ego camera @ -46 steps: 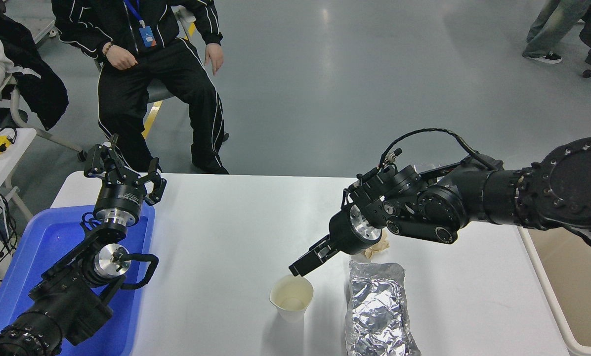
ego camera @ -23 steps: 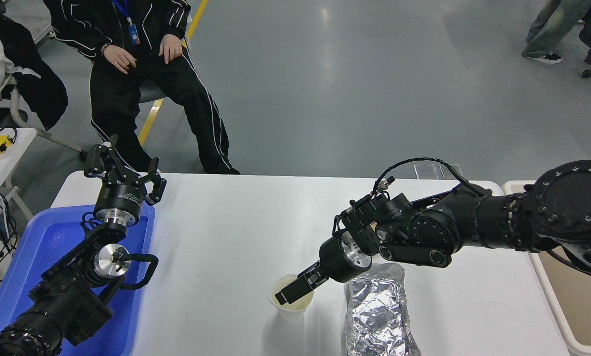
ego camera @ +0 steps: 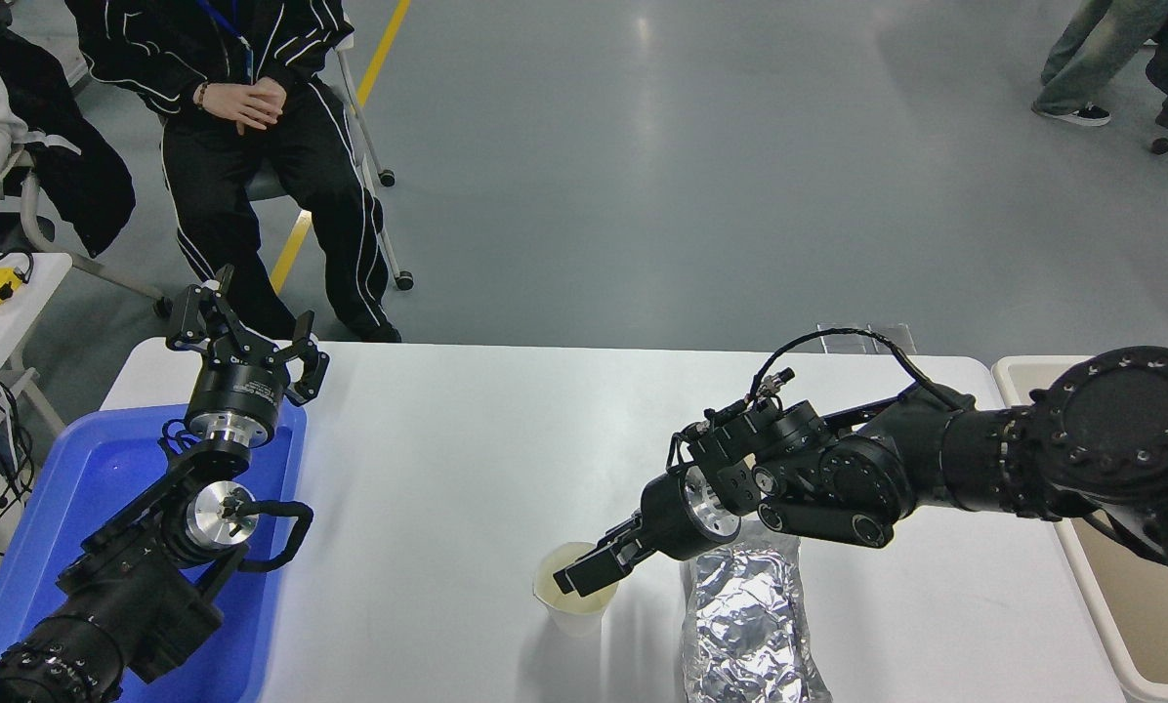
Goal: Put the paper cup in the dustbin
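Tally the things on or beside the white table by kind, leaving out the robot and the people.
Cups: 1, the paper cup
Foil bags: 1, the foil bag
Bins: 2, the blue bin at the left end, the dustbin at the right end
Total: 4

dustbin (ego camera: 1082, 586) cut off, pincer (ego camera: 584, 576) grip unclear

The right end effector (ego camera: 584, 576) reached over the paper cup (ego camera: 574, 603) on the desk (ego camera: 447, 488), its tip at the rim, beside a foil bag (ego camera: 748, 625). The left end effector (ego camera: 242, 337) was parked above the blue bin (ego camera: 105, 488); the dustbin (ego camera: 1111, 625) stood at the right edge.
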